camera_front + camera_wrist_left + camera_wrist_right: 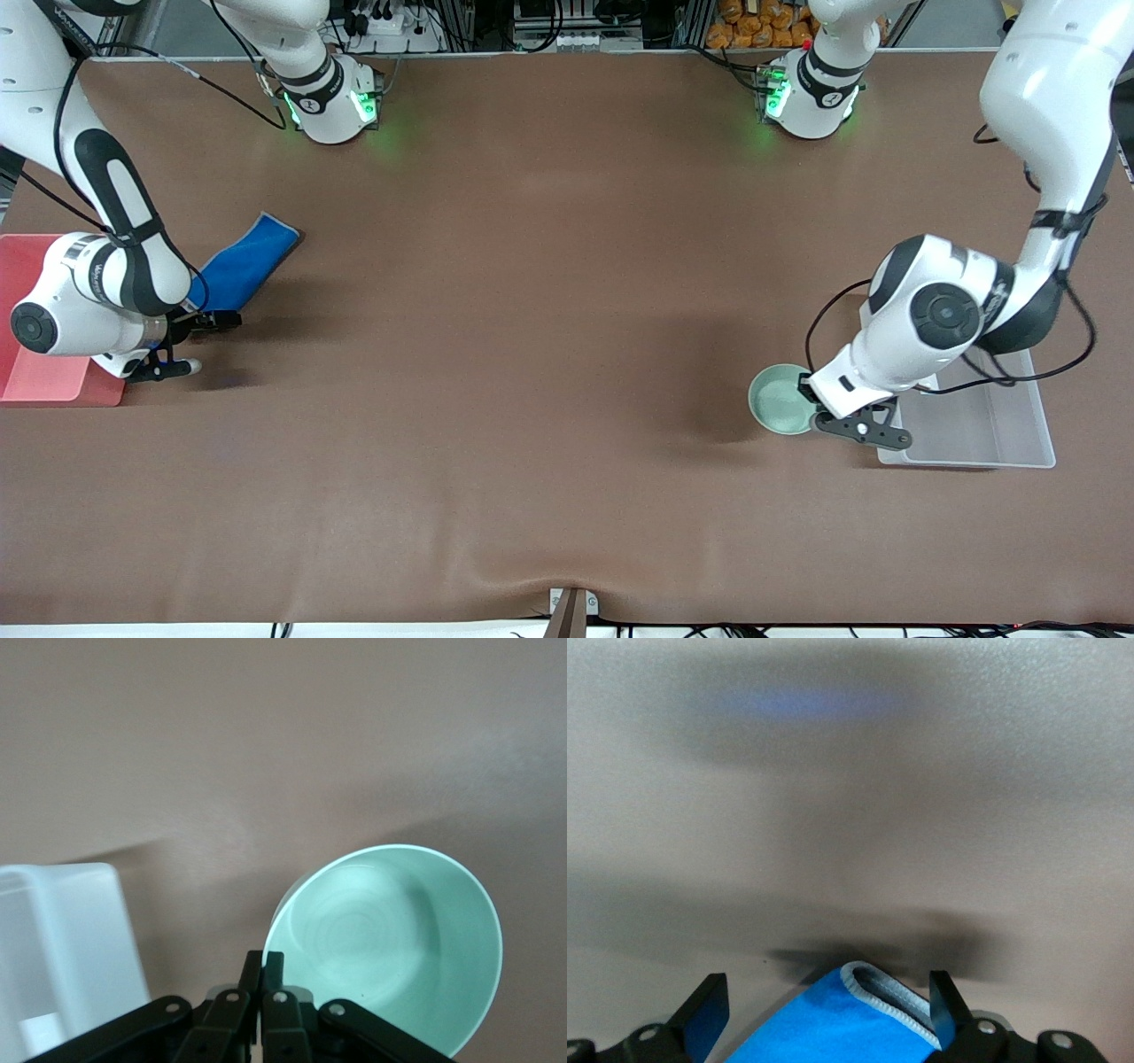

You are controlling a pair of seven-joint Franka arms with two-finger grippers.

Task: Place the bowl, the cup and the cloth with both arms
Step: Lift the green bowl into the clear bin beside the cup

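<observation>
The pale mint bowl (778, 400) is held above the brown table beside a clear bin at the left arm's end. My left gripper (811, 399) is shut on the bowl's rim; in the left wrist view the gripper (263, 967) pinches the edge of the bowl (390, 939). The blue cloth (246, 260) lies at the right arm's end of the table. My right gripper (202, 337) is at its nearer end. In the right wrist view the gripper (824, 988) is open, with the grey-edged corner of the cloth (833, 1028) between its fingers. The yellow cup is out of view.
A clear plastic bin (983, 425) stands by the bowl and shows in the left wrist view (62, 939). A red tray (40, 372) lies at the table's edge under the right arm. The arms' bases stand along the table's edge farthest from the front camera.
</observation>
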